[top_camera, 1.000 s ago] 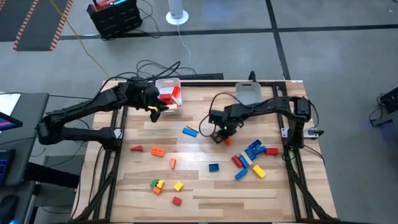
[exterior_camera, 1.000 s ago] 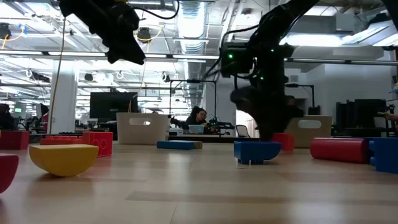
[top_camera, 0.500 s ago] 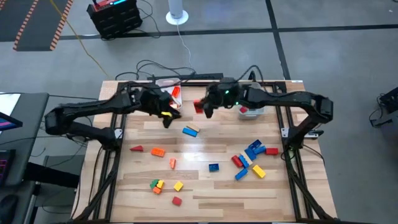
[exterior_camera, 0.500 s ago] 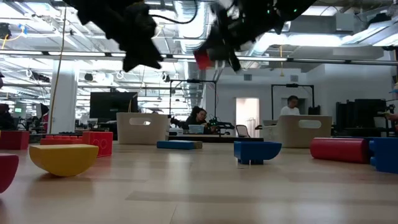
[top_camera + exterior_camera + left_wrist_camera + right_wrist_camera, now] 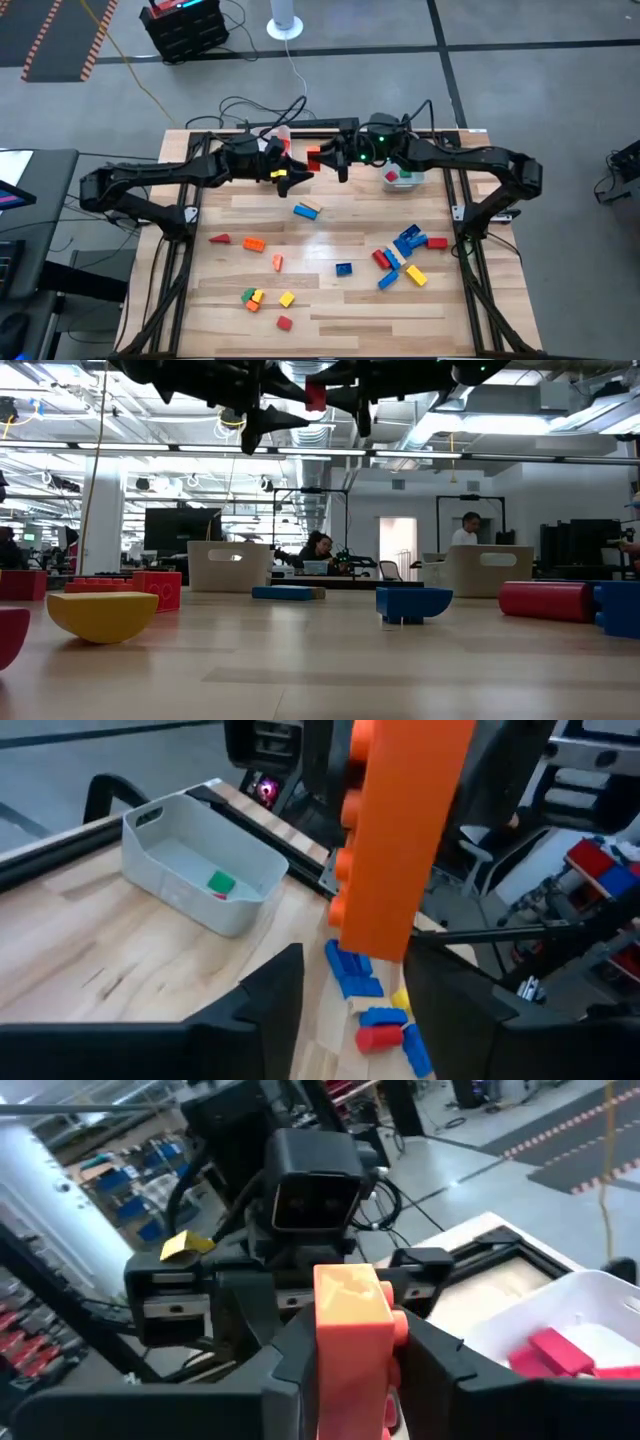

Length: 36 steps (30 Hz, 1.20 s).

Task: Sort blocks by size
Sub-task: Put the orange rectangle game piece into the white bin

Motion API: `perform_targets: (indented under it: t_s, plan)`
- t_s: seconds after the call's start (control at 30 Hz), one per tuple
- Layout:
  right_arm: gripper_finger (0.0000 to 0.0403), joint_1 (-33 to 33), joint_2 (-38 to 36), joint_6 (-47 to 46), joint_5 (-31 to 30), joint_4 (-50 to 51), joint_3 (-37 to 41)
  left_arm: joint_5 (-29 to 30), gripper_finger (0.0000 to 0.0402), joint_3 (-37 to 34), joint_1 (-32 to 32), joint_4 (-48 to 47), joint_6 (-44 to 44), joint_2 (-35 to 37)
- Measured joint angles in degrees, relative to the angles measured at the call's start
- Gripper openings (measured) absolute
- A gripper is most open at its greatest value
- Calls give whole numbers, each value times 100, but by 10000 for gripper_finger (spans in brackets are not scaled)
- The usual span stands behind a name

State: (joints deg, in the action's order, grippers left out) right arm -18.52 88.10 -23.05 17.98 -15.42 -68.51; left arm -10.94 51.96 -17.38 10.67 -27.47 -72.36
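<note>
The right tool [image 5: 335, 162] is clenched on an orange bar [image 5: 400, 830] and holds it in the air above the far middle of the surface [image 5: 330, 300], between the two bins. The left tool [image 5: 290, 172] faces it nose to nose. In the left wrist view its fingers stand parted with the bar's end just over the gap, so it looks released, not gripping. A yellow scrap [image 5: 185, 1245] shows at its side; whether that is a block I cannot tell.

This reads as a mid-air pass. The left bin [image 5: 590, 1310] holds red pieces, while the right bin [image 5: 180, 890] holds a small green block [image 5: 221, 881] — so the bar probably belongs on the left.

To do the pass well:
- The left tool should slide onto the free end of the bar, square to its flat faces rather than the studs.
- It should close fully before the right tool lets go.
- The right tool should then draw straight back, so the bar is not twisted out.

If either lets go too soon, the bar drops between the bins. The other blocks [image 5: 400, 250] lie scattered on the near half of the surface — most of the sorting is yet to do.
</note>
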Motion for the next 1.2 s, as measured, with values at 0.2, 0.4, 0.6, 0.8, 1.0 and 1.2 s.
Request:
perform_targets:
  t_s: [0.2,0.4,0.6,0.8,1.0,1.2]
  plan:
    - [126,56,17,-86,72,-244,0,142,215,0,55,-6,259,-2]
    - [126,205,19,-83,-91,-461,2,162,226,0,150,239,892,-2]
    - [127,328,23,-36,-214,-495,1,157,226,0,200,687,1270,-2]
    - [127,433,34,111,-392,-494,2,229,198,2,200,826,1329,-2]
    - [137,432,34,155,-394,-429,2,348,83,2,202,759,915,0]
    - [187,252,28,97,-117,59,2,605,82,2,189,489,729,-4]
